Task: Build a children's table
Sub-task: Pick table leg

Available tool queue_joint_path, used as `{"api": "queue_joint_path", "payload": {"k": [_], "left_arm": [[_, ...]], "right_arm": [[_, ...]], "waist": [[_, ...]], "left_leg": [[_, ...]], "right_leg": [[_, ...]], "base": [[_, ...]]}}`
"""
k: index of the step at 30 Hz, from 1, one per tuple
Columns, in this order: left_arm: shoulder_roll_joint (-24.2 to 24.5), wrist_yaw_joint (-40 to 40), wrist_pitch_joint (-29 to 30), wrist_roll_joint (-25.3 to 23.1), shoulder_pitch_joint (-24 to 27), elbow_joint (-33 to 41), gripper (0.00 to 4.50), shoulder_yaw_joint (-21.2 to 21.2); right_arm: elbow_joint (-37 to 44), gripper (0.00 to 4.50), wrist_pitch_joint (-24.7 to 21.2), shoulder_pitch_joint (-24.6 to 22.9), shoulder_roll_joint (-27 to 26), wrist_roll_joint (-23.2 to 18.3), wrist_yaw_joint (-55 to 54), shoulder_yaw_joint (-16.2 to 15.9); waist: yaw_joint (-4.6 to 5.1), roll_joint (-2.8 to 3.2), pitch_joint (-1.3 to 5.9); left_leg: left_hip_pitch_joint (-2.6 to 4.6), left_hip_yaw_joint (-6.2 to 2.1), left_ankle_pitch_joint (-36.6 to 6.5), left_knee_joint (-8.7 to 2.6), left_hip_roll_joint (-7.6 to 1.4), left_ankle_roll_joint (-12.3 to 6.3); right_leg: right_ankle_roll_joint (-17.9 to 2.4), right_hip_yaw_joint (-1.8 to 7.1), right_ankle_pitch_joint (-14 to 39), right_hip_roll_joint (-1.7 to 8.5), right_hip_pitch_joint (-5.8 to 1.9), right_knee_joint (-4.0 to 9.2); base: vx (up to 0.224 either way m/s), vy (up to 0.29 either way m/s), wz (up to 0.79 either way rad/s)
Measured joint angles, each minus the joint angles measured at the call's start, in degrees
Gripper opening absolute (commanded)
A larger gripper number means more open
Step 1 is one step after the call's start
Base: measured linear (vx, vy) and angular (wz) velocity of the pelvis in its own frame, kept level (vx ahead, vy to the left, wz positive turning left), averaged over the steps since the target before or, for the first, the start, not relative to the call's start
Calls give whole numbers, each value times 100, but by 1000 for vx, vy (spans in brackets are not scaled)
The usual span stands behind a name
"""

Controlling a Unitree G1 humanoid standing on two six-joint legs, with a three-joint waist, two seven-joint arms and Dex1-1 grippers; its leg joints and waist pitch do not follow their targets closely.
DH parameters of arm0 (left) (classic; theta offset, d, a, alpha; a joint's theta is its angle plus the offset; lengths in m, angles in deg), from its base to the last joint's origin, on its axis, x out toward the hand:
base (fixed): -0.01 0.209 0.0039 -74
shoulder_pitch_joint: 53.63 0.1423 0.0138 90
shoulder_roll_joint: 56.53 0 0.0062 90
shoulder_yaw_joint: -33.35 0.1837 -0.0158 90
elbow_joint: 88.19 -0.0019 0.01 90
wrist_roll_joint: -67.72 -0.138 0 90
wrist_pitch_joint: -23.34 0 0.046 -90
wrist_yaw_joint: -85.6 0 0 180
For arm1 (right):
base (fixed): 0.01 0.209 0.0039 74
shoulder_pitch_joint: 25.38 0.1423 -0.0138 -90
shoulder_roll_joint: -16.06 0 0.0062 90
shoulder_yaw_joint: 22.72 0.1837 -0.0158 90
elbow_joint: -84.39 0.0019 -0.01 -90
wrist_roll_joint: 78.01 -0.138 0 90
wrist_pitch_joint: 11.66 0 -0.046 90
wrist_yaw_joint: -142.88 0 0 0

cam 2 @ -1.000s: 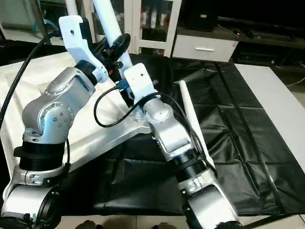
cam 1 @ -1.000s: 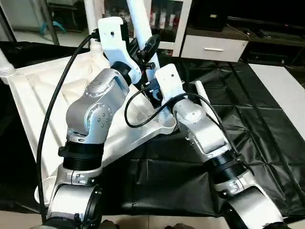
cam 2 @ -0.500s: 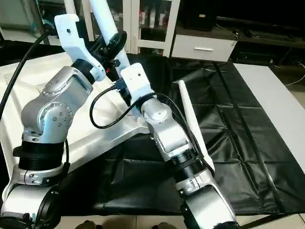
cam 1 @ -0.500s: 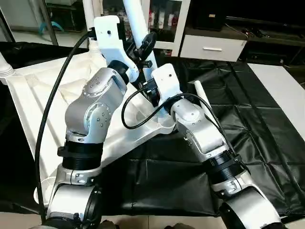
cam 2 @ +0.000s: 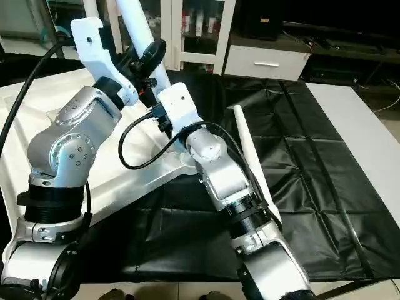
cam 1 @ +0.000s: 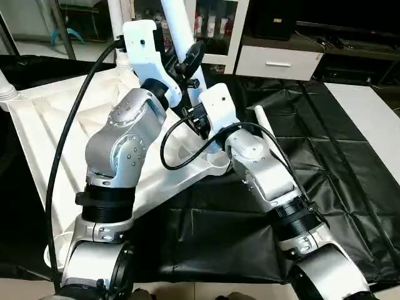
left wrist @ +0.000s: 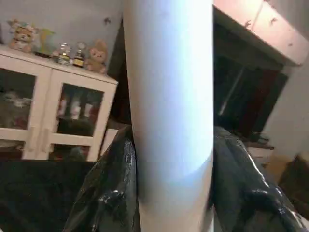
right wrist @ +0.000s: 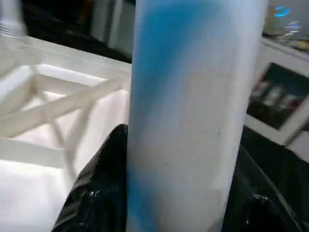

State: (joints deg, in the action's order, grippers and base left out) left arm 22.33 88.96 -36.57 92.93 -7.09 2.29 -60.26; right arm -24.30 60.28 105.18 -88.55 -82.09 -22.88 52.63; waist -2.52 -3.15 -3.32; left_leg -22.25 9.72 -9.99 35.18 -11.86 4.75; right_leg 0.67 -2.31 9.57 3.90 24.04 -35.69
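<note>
Tabletop point(cam 1: 44, 125): we see the large white plastic slab lying upside down, ribbed underside up, on the black-covered work surface point(cam 1: 325, 150); its near edge runs diagonally under both forearms.

Upright leg point(cam 1: 178, 31): a long white round leg rises from the tabletop's corner near the right side, leaning slightly and passing out of the top of the head views.

Left gripper point(cam 1: 187, 65): we find its black fingers point(left wrist: 108, 193) clamped on the upright leg, one on each side, high up on the shaft.

Right gripper point(cam 2: 164, 122): we find it lower on the same leg, just beneath the left gripper; its black fingers point(right wrist: 96, 193) press the shaft from both sides, close above the ribbed underside.

Loose leg point(cam 2: 247, 156): a second white tapered leg lies flat on the black cover, just beside the right forearm and partly hidden by it.

Other legs: we note one already standing at the far corner point(cam 1: 117, 25) and a ridged white end at the left edge point(cam 1: 6, 84) of the head view.

Background: a white glass-door cabinet point(left wrist: 53, 111) holding small bottles, with toy figures on top, stands behind the work surface.
</note>
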Motion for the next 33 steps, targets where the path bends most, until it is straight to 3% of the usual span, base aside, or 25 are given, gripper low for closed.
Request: {"api": "queue_joint_path", "payload": {"k": [2,6,11,18,24,29,30,33], "left_arm": [[7,23,44,63,0,0,250,-95],[86,473,644,1054,-1,118,291,-618],[347,1088,1619,2143,20,240,300,-915],[359,1429,2602,3648,22,190,300,-1394],[474,1670,2923,4084,22,200,300,-1472],[571,1730,3102,4265,19,200,300,-1455],[594,1735,3121,4269,19,200,272,-1450],[617,1762,3129,4274,19,199,245,-1428]], "right_arm": [[64,183,-11,-18,63,-133,290,49],[647,183,-510,-98,395,-1013,1533,144],[1095,182,-991,-218,926,-1696,2624,306],[1479,182,-2282,-293,1780,-3023,4163,671],[1627,182,-2821,-424,1952,-3582,4488,968],[1776,182,-3147,-463,2071,-3839,4616,975],[1803,182,-3177,-476,2100,-3842,4620,974],[1848,182,-3220,-531,2119,-3842,4619,968]], "waist": [[3,0,0],[-9,1,0],[-93,0,0],[-140,1,-1],[-158,3,-1],[-243,5,-2],[-251,5,-2],[-278,6,-2]], "left_leg": [[0,0,0,0,0,0],[1,1,-1,-1,-2,-1],[9,10,0,0,-2,-1],[18,8,1,5,-1,-1],[18,5,2,5,-3,-1],[18,4,1,5,-3,-1],[18,4,1,5,-3,-1],[17,4,2,5,-2,-1]], "right_leg": [[-1,0,-1,0,1,0],[-4,0,-1,-4,0,0],[-9,1,-4,-3,-7,-1],[-20,0,-11,-1,-15,-3],[-21,0,-11,-4,-14,-3],[-20,0,-10,-4,-15,0],[-20,0,-11,-3,-15,0],[-19,-2,-10,-1,-16,0]], "base": [[0,0,0],[0,0,0],[0,0,0],[0,0,0],[0,0,0],[0,0,0],[0,0,0],[0,0,0]]}}
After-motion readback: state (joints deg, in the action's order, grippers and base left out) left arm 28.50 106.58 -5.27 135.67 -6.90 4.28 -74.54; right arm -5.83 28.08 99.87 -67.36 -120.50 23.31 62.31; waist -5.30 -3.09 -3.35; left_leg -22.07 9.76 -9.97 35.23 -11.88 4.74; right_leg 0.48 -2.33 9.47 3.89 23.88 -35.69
